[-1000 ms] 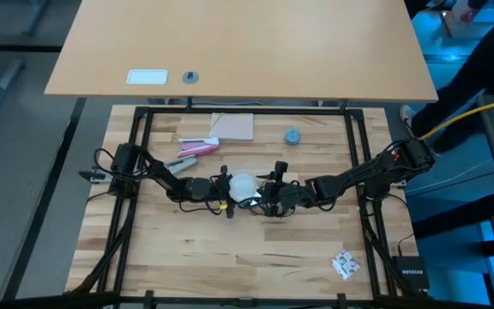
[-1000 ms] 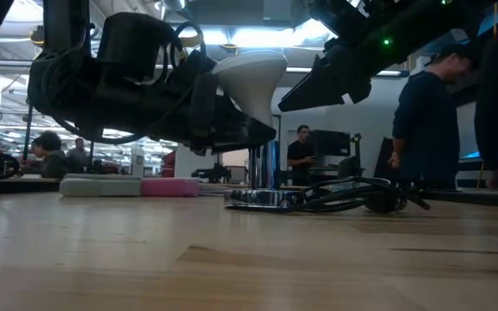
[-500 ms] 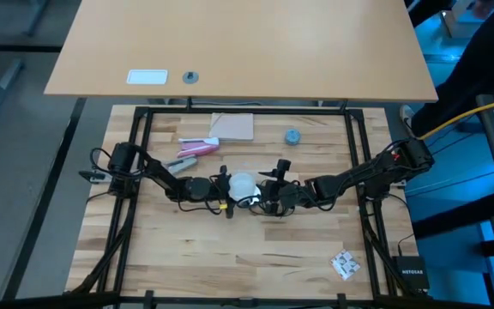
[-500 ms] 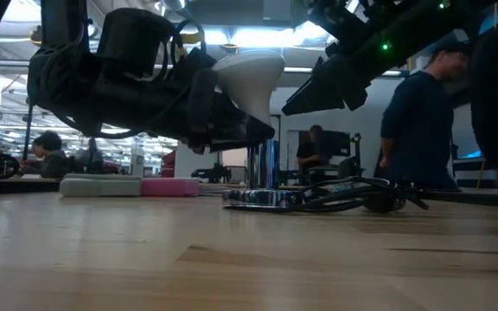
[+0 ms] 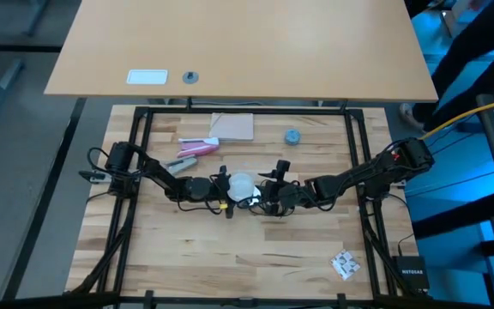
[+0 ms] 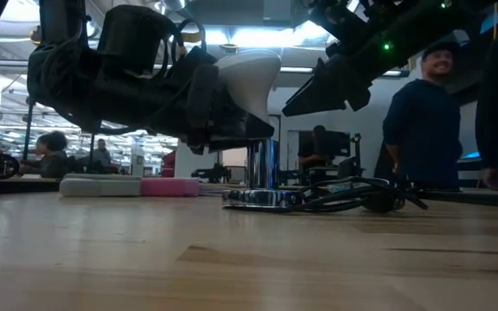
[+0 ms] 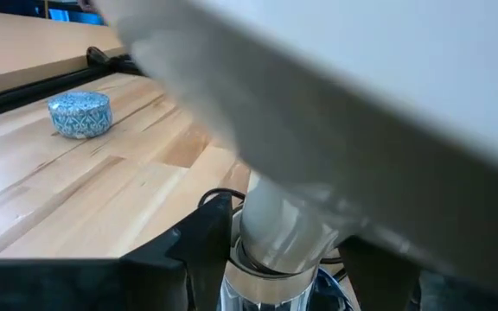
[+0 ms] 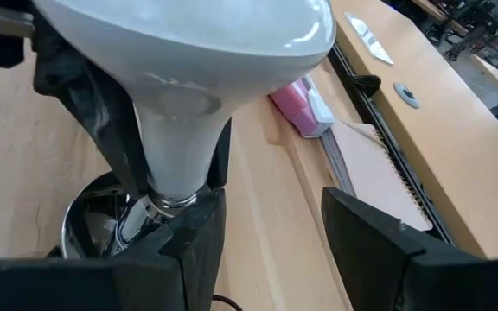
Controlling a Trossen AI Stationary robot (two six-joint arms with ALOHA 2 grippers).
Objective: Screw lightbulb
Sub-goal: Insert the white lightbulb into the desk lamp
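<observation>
Looking down from above, the two arms meet mid-table: the left gripper (image 5: 228, 186) has its fingers closed partway round the bulb (image 5: 243, 184), and the right gripper (image 5: 264, 196) sits just beside it.

From table height, the bulb (image 6: 251, 71) stands upright, neck down over the socket (image 6: 263, 180).

Past the left wrist, the bulb's neck (image 7: 277, 226) enters the socket's collar (image 7: 266, 289); a blue cap (image 7: 79, 113) lies well apart.

Past the right wrist, its dark fingers (image 8: 199, 231) stand apart, seemingly holding nothing.

I'd say keep the bulb plumb, turn gently, and let the right gripper steady the socket so the threads don't cross.
</observation>
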